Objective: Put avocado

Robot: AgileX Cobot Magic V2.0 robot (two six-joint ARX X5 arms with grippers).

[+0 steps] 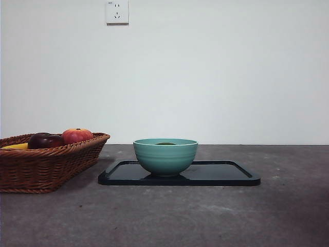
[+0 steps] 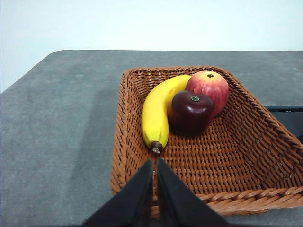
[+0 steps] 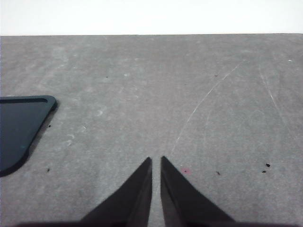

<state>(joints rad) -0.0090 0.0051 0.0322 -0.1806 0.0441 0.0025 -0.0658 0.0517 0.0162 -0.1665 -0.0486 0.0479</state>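
Note:
Only the dark olive-green top of the avocado [image 1: 166, 143] shows, peeking over the rim of a teal bowl [image 1: 165, 157] that stands on a black tray [image 1: 231, 177] in the front view. Neither arm appears in that view. My left gripper [image 2: 155, 163] hangs shut above the near edge of a wicker basket [image 2: 246, 156] with nothing in it. My right gripper [image 3: 156, 161] is shut over bare grey table, with a corner of the black tray [image 3: 21, 127] off to one side.
The wicker basket [image 1: 46, 167] at the left holds a yellow banana [image 2: 156, 113], a dark purple-red apple [image 2: 191, 113] and a red-orange round fruit [image 2: 210, 87]. A wall socket [image 1: 117, 11] is on the white wall behind.

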